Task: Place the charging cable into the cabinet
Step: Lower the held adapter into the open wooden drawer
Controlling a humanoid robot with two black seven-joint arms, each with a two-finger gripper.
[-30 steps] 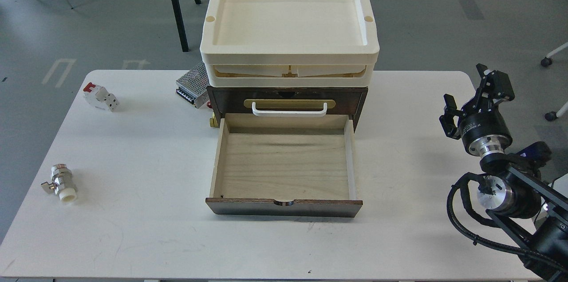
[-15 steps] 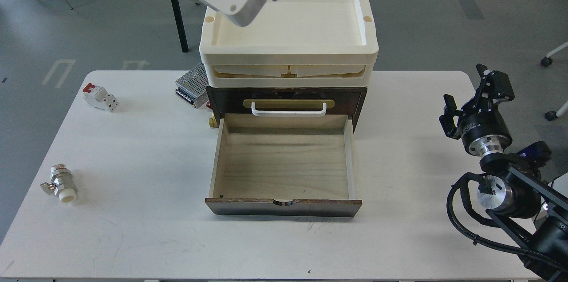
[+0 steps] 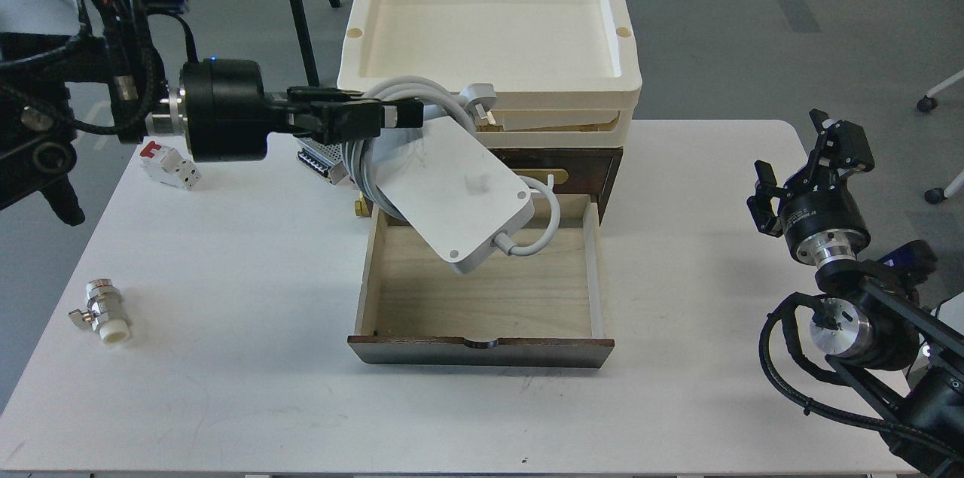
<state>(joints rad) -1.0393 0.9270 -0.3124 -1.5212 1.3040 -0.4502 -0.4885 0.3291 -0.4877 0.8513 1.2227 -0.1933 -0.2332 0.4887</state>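
Observation:
My left gripper (image 3: 388, 115) is shut on the coiled-cord end of the charging cable (image 3: 459, 188), a flat white adapter brick. The brick hangs tilted in the air over the back left part of the open drawer (image 3: 482, 290) of the cabinet (image 3: 595, 162), a dark brown wooden box. The drawer is pulled out toward me and holds nothing. A loop of cord and a plug hang off the brick. My right gripper (image 3: 802, 158) is open and empty at the table's right edge, well away from the cabinet.
Stacked cream plastic trays (image 3: 629, 75) sit on top of the cabinet. A silver perforated power supply (image 3: 320, 158) lies left of it, partly hidden by my arm. A white-and-red breaker block (image 3: 172, 165) is at the far left, a metal valve (image 3: 102, 310) at the front left.
My left arm has come into view from the left. The adapter has dropped from the top of the view down to high above the open drawer. The right arm has not moved.

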